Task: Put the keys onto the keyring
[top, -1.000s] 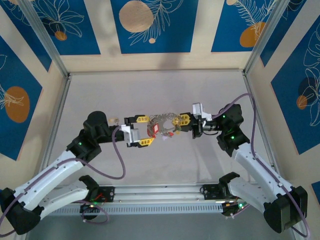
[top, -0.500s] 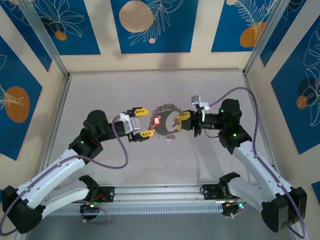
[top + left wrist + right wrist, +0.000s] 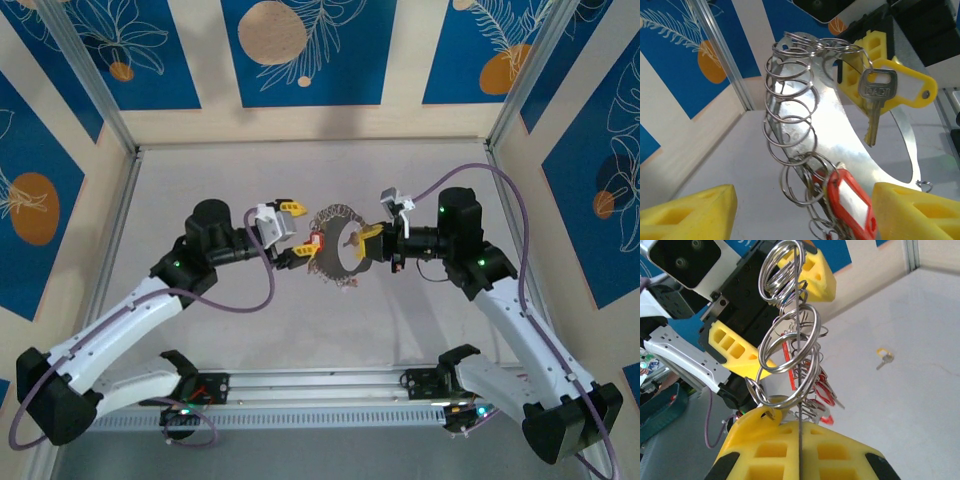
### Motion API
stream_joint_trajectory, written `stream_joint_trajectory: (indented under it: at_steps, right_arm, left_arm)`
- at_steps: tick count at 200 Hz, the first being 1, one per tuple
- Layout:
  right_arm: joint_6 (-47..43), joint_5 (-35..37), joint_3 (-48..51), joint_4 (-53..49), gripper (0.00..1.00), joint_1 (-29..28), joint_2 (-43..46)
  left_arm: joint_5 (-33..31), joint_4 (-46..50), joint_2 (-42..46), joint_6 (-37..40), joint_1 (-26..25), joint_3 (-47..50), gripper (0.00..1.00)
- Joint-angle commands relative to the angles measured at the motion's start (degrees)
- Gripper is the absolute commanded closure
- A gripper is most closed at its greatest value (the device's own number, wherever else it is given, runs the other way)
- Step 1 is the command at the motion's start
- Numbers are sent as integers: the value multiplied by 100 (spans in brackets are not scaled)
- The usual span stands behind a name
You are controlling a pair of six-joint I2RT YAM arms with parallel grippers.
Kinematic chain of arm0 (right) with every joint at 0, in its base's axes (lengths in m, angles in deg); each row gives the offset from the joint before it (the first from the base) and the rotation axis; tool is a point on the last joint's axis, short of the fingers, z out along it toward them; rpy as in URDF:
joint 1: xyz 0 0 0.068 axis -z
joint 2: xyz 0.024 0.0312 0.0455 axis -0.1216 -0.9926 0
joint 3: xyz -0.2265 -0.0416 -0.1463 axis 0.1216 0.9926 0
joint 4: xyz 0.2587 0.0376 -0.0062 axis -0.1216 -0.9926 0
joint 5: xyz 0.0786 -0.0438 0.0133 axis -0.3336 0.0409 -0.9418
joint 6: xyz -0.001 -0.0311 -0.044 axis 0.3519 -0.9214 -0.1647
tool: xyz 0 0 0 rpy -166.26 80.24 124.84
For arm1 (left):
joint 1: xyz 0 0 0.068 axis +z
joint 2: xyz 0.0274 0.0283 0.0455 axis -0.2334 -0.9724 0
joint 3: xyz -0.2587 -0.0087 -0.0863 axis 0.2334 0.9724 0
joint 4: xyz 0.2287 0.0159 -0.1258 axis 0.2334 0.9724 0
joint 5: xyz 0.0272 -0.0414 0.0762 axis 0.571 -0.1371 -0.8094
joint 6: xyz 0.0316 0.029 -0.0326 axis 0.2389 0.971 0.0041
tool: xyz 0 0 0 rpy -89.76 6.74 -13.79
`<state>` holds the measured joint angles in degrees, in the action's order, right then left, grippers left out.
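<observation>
a grey table [image 3: 200, 190] is walled in by blue and cream panels [image 3: 300, 50]. the keyring [image 3: 338, 243] is held over it, pinched tight by the right gripper [image 3: 368, 244]. the left gripper [image 3: 296, 230] is spread wide beside the ring, with nothing held. a yellow-tagged key [image 3: 875, 92] and a red tag [image 3: 852, 202] are hung there. one small key [image 3: 885, 358] is seen on the table.

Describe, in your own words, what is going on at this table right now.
The right arm's fingers are shut on the edge of the keyring, holding it up above the table between the two arms. The left arm's fingers are open, one on each side of the ring near its red tag. A yellow-tagged key already hangs from the ring, and one loose key lies on the table.
</observation>
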<state>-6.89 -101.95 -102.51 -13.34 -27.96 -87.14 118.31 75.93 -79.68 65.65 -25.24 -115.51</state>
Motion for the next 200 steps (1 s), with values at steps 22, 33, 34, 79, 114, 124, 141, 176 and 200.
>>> stream_joint_trajectory:
  at_steps: [22,33,34,79,114,124,141,176,200]
  right_arm:
    - [-735,140,-441,-1157,100,-104,32]
    - [-918,213,-516,-1435,100,-110,36]
    - [-932,215,-522,-1449,100,-109,34]
    - [-1430,367,-742,-2183,100,-112,-3]
    - [-1473,390,-827,-2383,100,-109,-12]
    - [-1476,403,-836,-2412,100,-109,-20]
    - [-1526,393,-877,-2493,100,-109,-53]
    - [-1605,392,-950,-2710,100,-109,-191]
    - [-1558,392,-978,-2817,100,-135,-249]
  left_arm:
    - [101,223,-102,278,33,-299,37]
    - [76,417,-106,445,25,-380,41]
    - [70,442,-103,456,25,-387,41]
    - [-603,1110,43,892,41,-473,45]
    - [-1118,1706,123,1357,48,-480,43]
    - [-1067,1833,116,1453,45,-501,42]
    - [-718,1970,73,1595,49,-525,39]
    - [629,947,180,1327,39,-22,32]
    - [1004,520,141,1084,34,75,30]
